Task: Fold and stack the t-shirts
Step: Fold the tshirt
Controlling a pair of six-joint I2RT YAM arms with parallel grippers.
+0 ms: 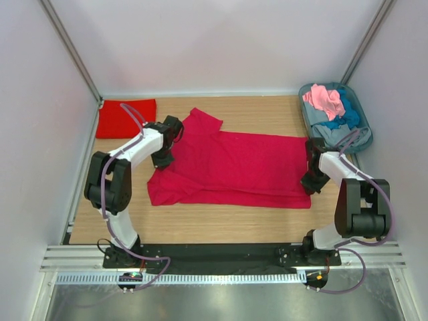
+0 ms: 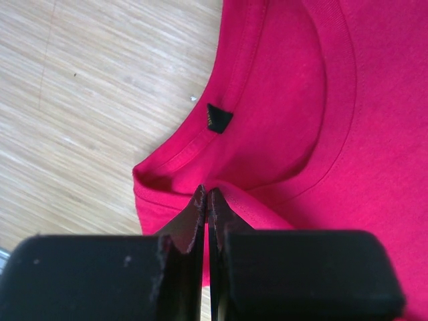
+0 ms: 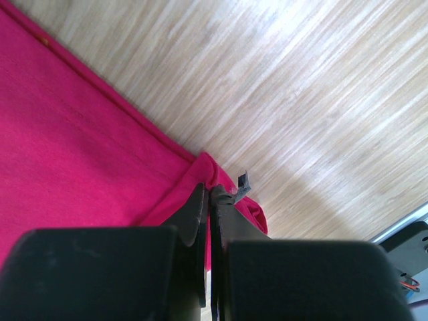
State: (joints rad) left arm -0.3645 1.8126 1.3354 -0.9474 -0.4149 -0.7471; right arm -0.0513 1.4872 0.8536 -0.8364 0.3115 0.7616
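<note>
Top external view: the crimson t-shirt (image 1: 234, 167) lies spread flat across the middle of the bench (image 1: 221, 217). Its long axis runs left to right in the frame, collar at the left end and hem at the right.

- The left arm (image 1: 127, 157) reaches the collar end. In the left wrist view its jaws are closed on a pinch of cloth just below the collar (image 2: 267, 120).
- The right arm (image 1: 334, 164) reaches the lower right hem corner (image 3: 231, 200). In the right wrist view its jaws are closed on that corner.

Each arm holds the end nearer to it, and the cloth between them spans toward frame centre. Any lift should therefore keep both ends level.

A folded scarlet t-shirt (image 1: 127, 118) lies at upper left, nearer the left arm. The tub (image 1: 364, 137) at upper right holds more shirts
</note>
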